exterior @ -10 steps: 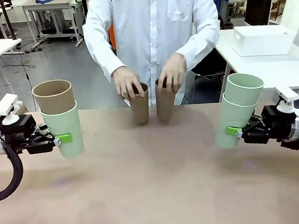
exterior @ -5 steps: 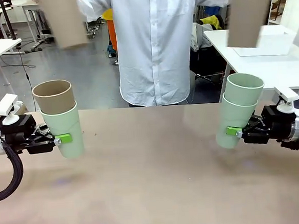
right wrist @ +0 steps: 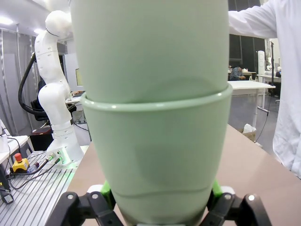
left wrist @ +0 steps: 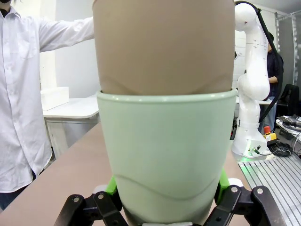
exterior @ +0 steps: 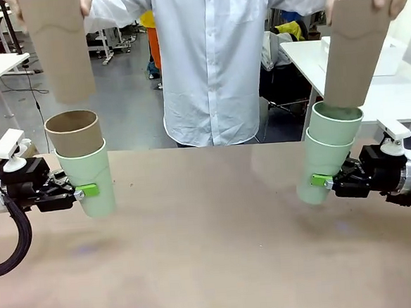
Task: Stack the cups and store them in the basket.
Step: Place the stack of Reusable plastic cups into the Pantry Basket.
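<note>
My left gripper (exterior: 88, 192) is shut on a mint green cup (exterior: 87, 178) with a tan cup (exterior: 73, 133) nested in it, held upright at the table's left. In the left wrist view the same stack (left wrist: 164, 155) rises between the fingers. My right gripper (exterior: 322, 181) is shut on two nested mint cups (exterior: 329, 152), seen close up (right wrist: 155, 155) in the right wrist view. The person holds one tan cup (exterior: 58, 48) clear above the left stack. Their other tan cup (exterior: 353, 48) has its base at the right stack's rim. The white basket (exterior: 396, 55) stands on a side table at the back right.
The brown table (exterior: 212, 245) stretches bare between my two arms. The person in a white coat (exterior: 213, 55) stands at its far edge with both arms raised outward. White tables and office gear stand behind.
The person lifted two tan cups off the table's far middle and carried them up and outward, one over each stack. My grippers and their stacks stayed still.
</note>
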You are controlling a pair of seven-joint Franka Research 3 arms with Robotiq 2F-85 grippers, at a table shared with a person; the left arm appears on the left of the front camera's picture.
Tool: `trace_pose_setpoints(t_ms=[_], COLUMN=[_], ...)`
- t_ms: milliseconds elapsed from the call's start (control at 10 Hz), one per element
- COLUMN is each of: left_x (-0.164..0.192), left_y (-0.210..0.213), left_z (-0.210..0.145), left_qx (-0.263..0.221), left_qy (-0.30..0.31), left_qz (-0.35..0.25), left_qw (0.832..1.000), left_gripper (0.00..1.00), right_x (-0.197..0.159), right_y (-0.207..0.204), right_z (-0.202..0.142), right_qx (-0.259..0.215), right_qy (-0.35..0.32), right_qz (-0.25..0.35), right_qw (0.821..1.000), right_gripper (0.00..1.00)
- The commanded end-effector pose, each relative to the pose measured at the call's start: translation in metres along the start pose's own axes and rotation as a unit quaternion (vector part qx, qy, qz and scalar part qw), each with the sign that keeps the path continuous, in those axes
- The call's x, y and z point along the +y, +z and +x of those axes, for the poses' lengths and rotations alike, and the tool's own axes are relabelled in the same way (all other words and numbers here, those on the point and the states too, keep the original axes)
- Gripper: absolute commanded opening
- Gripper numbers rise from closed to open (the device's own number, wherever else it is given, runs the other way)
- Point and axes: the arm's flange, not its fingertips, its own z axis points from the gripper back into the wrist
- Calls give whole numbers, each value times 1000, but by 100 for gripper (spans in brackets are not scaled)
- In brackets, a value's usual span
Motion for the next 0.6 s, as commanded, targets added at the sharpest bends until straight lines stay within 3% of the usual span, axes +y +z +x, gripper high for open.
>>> trace_pose_setpoints(t_ms=[0, 500], left_x=[0, 0], left_y=[-1, -1], left_z=[4, 4], left_qx=[-2, -2], left_qy=[-1, -1], left_qz=[-1, -1], left_qw=[1000, 1000], left_gripper=[85, 85], right_x=[0, 0], right_y=[0, 0], right_z=[4, 4], right_qx=[-2, -2], right_qy=[5, 5], right_qz=[-2, -2], right_qw=[1000, 1000], right_gripper=[85, 85])
